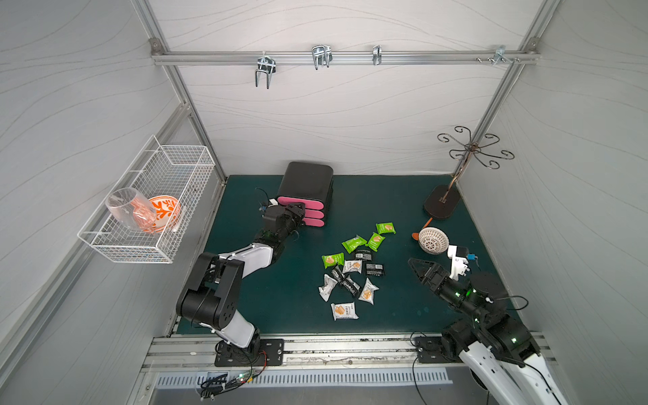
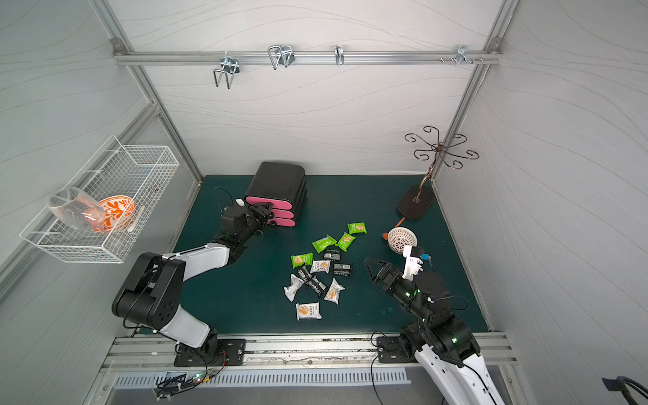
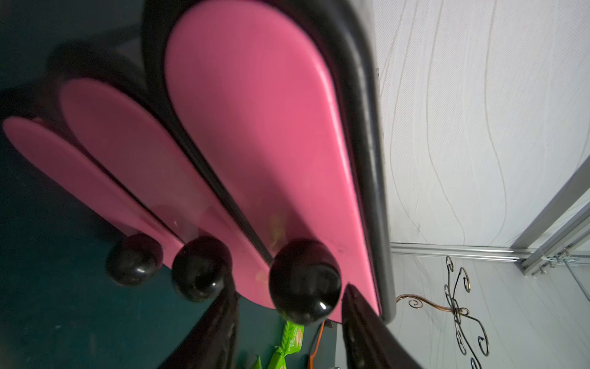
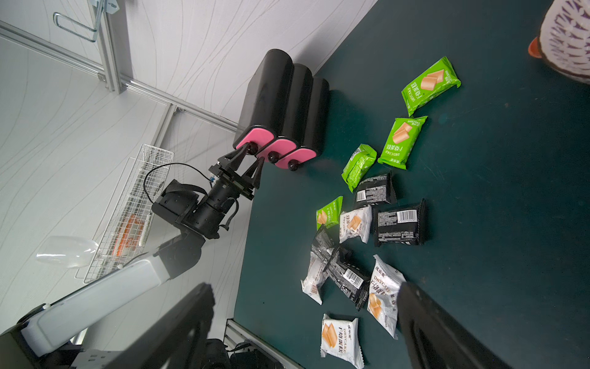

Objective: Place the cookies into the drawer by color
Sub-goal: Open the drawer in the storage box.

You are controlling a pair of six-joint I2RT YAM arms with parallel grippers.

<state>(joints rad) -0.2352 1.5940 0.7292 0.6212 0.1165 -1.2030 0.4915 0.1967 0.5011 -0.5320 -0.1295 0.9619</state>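
The drawer (image 1: 306,179) is a black cabinet with three pink fronts, standing at the back of the green mat. My left gripper (image 1: 298,209) (image 3: 289,290) (image 4: 252,155) is open, its fingers on either side of the top drawer's black knob (image 3: 305,281), with a gap showing beside the knob. The cookies lie loose mid-mat: green packets (image 1: 354,243) (image 4: 402,142), white ones (image 1: 344,310) (image 4: 340,340) and black ones (image 1: 375,270) (image 4: 400,222). My right gripper (image 1: 415,263) (image 4: 305,287) hovers open and empty, to the right of the pile.
A white perforated dome with an orange handle (image 1: 433,240) sits right of the packets. Behind it stands a curly hook stand (image 1: 441,201). A white wire basket (image 1: 189,164) on the left wall holds a glass and an orange-patterned bowl.
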